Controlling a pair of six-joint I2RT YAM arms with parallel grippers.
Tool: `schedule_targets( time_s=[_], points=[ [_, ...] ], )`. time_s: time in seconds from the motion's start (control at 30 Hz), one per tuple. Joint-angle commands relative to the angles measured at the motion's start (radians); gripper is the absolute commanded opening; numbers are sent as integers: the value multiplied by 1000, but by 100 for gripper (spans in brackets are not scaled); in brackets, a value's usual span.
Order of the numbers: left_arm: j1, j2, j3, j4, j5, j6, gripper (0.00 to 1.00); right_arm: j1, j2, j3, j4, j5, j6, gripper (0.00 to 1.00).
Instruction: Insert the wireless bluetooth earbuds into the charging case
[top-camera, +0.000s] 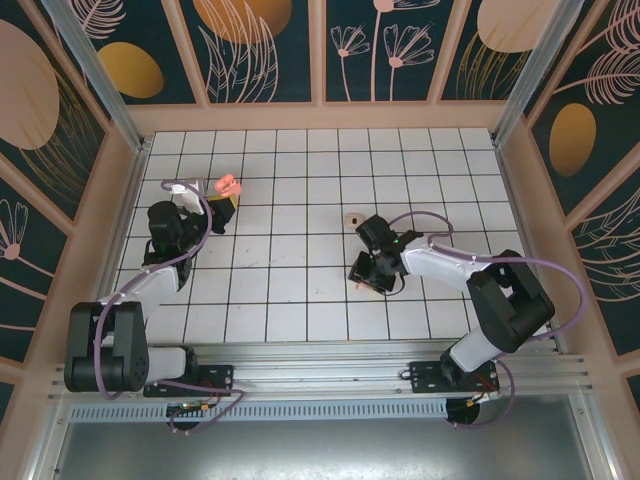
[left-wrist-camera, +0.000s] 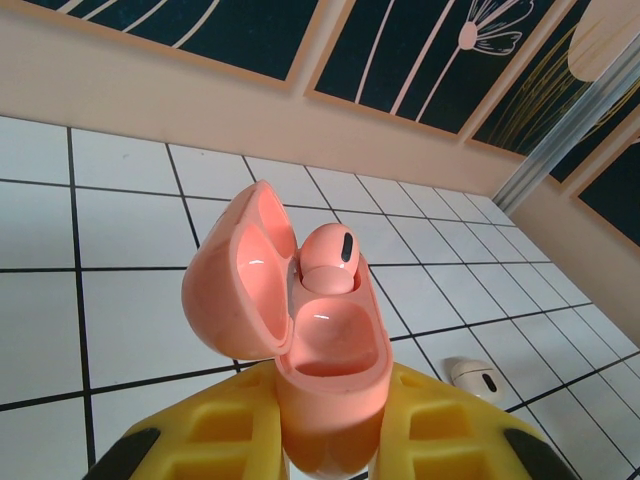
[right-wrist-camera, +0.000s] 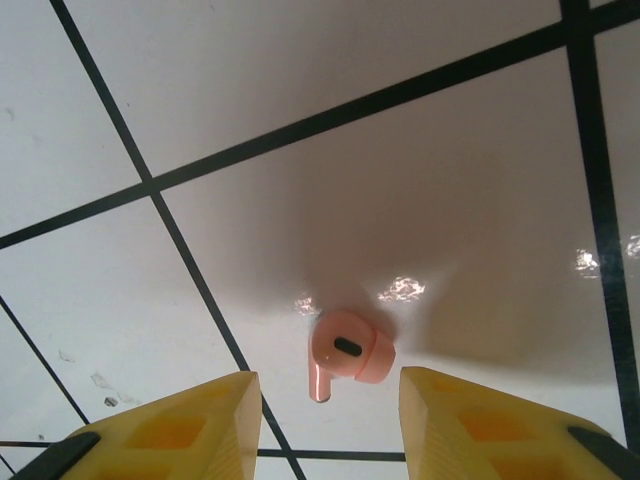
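Charging case (left-wrist-camera: 330, 345) in left gripper

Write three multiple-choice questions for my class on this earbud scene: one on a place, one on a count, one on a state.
1. Where is the loose earbud?
A. on the metal rail
B. on a white tile between the right gripper's fingers
C. against the back wall

2. How many earbuds sit in the charging case?
A. none
B. one
C. two

3. How is the case's lid?
A. open
B. closed
C. detached

Answers:
1 B: it lies untouched on the tile, with a yellow finger on either side.
2 B: the seated earbud fills one socket and the other is empty.
3 A: the lid tilts back on its hinge while the left gripper holds the case.
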Motion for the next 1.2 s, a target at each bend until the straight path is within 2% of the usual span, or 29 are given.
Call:
schedule_targets(
  time_s=[0.0,0.43,0.73,0.93,1.17],
  points=[
    [-5,-20,17,-5,-5,23,6,-13,15,-3,31,3,-24,41],
    [-3,-18,14,-3,-3,22,6,-18,49,49,61,5,-52,40],
    [-5,-20,17,-7,-3,25,5,-18,-5,79,-60,43,-48,42],
    [-3,-19,17,-8,-2,24,5,-17,45,125,-134,29,-102,42],
    [-5,-25,17,-19,-8,29,5,-17,116,161,-131,-9,-141,41]
  ],
)
